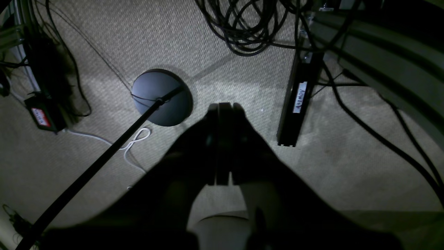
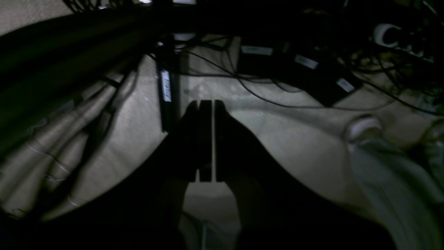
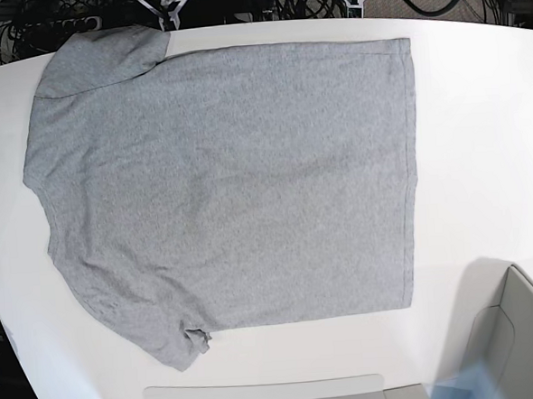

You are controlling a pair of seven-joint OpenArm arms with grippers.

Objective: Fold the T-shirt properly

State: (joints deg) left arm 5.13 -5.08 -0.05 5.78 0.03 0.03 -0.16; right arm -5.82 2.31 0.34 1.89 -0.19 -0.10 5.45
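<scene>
Clearly the T-shirt (image 3: 220,184) lies spread flat, plain side up, on the white table (image 3: 481,150), neck end toward the base view's left, with nothing folded yet. Both the left gripper (image 1: 223,107) and right gripper (image 2: 205,104) hang off the table over the floor, jaws together and empty. Being soft, light and limp, the cloth should be pinched at a hem corner or sleeve edge.

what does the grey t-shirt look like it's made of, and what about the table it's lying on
The T-shirt looks like a soft knit, probably cotton jersey: heathered grey flecks, matte surface, stitched hems, small rumples at one sleeve. The table looks like a smooth white laminate or painted board: even colour, no grain, a faint sheen. Which of the two it is cannot be told.
</scene>
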